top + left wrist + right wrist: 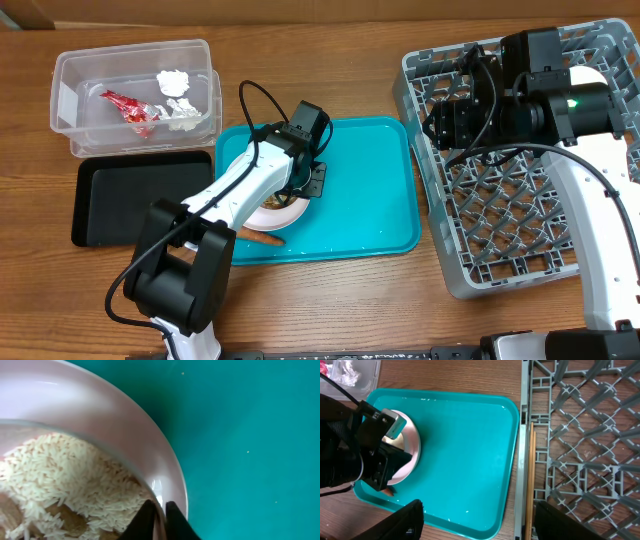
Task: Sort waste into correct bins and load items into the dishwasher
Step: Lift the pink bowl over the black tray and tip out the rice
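Scanning from the left, I see the tub (70,70) at the table's far corner with a red wrapper (130,108) and the tissue (175,80) inside. The black tray (130,200) lies in front of it, just beside the teal tray's (370,180) left edge. On the teal tray's left half sits the bowl (283,212), mostly hidden from overhead by my left arm (235,185). The carrot (262,238) lies on that tray just beside the bowl's near side.

Through the left wrist camera I see the left gripper (161,517) pinched tight on the bowl's rim, one finger inside and one outside. Rice (65,475) is heaped close to the inner finger.

Right of the teal tray stands the rack (500,220), its wall just beside the tray. The chopsticks (530,475) lie inside along that wall. My right gripper (477,510) hangs above the rack's left edge, fingers spread wide, holding nothing. The right arm (540,100) covers the rack's near right corner.
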Tool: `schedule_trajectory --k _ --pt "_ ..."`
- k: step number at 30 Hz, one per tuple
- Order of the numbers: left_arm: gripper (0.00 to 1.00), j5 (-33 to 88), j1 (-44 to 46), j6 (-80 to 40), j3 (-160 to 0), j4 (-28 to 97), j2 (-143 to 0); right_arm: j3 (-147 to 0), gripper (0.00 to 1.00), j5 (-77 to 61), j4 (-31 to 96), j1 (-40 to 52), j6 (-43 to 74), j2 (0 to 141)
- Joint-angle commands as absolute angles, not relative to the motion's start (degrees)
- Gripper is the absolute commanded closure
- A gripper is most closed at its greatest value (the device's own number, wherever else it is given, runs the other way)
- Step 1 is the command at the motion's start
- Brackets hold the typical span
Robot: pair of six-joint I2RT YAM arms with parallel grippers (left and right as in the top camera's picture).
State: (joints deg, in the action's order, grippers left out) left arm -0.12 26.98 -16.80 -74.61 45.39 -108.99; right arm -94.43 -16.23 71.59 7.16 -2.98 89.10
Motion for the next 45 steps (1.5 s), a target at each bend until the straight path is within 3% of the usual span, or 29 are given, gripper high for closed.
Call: schedule_trajectory --k 1,14,20,35,45 --pt "0.96 -0.7 27.0 -16.9 -74.3 45.4 -109.4 -94.4 0.27 -16.1 71.5 7.0 -3.0 89.1" --pt "0.96 -10.2 26.7 -18.3 -87.0 61.3 -109.1 -94.4 0.27 -12.6 72.0 7.0 -3.0 89.1" --pt "0.96 -9.3 22.8 -22.4 -90.0 65.7 -107.4 -94.4 0.27 -11.9 72.3 7.0 -3.0 89.1" --pt "0.96 11.7 1.3 -16.1 -85.4 66.8 -99.5 -94.4 0.28 -10.5 72.6 7.0 -2.9 89.1" --pt "0.96 39.8 -19.2 -0.7 -77.4 60.5 -99.4 -94.4 0.32 -10.5 73.6 7.0 -2.9 89.1"
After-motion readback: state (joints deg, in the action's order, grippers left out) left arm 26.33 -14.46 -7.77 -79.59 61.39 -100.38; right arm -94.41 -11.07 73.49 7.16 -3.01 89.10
